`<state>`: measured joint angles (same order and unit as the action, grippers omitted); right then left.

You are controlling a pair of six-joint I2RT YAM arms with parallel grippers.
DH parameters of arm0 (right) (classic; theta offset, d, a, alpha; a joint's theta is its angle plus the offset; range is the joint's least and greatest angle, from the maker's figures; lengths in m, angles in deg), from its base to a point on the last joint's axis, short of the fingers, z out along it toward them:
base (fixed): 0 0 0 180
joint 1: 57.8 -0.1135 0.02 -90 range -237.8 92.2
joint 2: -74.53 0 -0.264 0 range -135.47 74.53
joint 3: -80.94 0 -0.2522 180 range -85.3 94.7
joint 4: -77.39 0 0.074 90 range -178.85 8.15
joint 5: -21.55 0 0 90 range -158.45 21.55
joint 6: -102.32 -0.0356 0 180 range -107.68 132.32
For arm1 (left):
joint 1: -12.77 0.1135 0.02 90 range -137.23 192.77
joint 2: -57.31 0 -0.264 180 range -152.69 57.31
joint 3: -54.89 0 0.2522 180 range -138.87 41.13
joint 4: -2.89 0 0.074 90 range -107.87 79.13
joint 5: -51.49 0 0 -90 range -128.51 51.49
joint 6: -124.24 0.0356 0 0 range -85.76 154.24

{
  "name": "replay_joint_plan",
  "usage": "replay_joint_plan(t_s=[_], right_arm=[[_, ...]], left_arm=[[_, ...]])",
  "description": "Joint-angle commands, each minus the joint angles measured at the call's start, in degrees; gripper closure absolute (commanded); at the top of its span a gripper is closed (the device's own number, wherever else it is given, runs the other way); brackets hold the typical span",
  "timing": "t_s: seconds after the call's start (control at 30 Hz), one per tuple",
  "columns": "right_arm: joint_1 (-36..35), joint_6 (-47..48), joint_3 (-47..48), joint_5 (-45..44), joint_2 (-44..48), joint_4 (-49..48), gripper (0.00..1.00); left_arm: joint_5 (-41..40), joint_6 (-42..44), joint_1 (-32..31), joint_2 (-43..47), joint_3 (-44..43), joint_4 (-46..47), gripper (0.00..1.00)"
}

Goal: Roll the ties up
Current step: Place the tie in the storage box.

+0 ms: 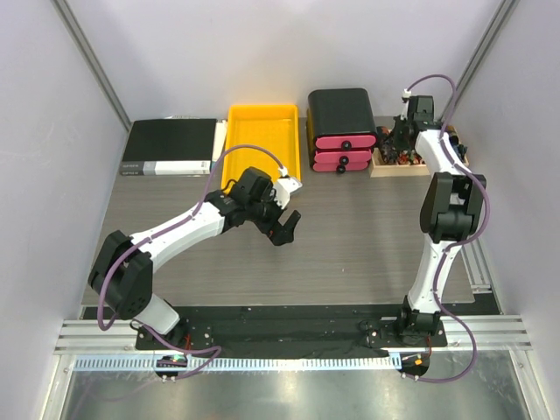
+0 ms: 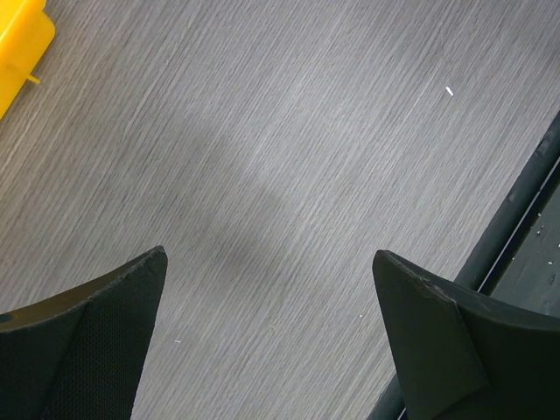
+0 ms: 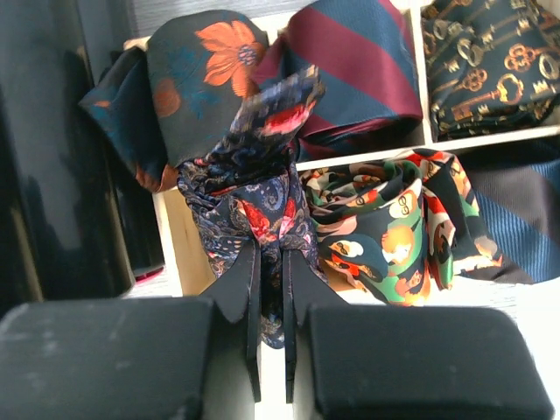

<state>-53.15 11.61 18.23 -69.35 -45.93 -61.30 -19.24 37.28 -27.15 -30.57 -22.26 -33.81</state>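
Right arm (image 1: 448, 206) stretches to the far box (image 1: 395, 168), claw (image 3: 271, 260) pinching a tie (image 3: 262, 166).

You are working in a robotics lab cell, not a home or a shop. Two white arms, the left arm (image 1: 179, 229) and the right arm (image 1: 435, 262), are bolted beside aluminium rails (image 1: 96, 336) at the near edge of a grey wood-grain worktop (image 1: 350, 254). Plain pale walls (image 1: 289, 44) box it in. Take the yellow tray (image 1: 261, 136) as your marker. A black folder (image 1: 171, 146) lies just left of it and a black-and-pink drawer unit (image 1: 342, 127) just right. Further right is a wooden divided box (image 1: 394, 170) of rolled ties (image 3: 376, 219).
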Motion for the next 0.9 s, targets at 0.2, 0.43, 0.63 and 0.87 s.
replay_joint_plan(t_s=[0.2,0.43,0.63,0.87], right_arm=[[-1.56,0.8,2.47,-1.38,-0.47,1.71,0.99],[-3.32,-0.26,4.4,-3.22,-2.84,4.97,0.99],[-3.59,-0.34,7.91,-5.42,-8.11,7.6,0.99],[-3.59,-0.78,9.15,-4.55,-11.63,8.4,0.99]], left_arm=[[1.03,-1.29,0.37,2.18,1.61,2.37,0.0],[1.21,-1.47,0.37,2.18,2.05,2.9,0.0],[1.21,-1.82,0.37,2.45,2.57,2.9,0.0],[2.09,-2.08,0.37,2.18,3.19,3.52,0.0]])
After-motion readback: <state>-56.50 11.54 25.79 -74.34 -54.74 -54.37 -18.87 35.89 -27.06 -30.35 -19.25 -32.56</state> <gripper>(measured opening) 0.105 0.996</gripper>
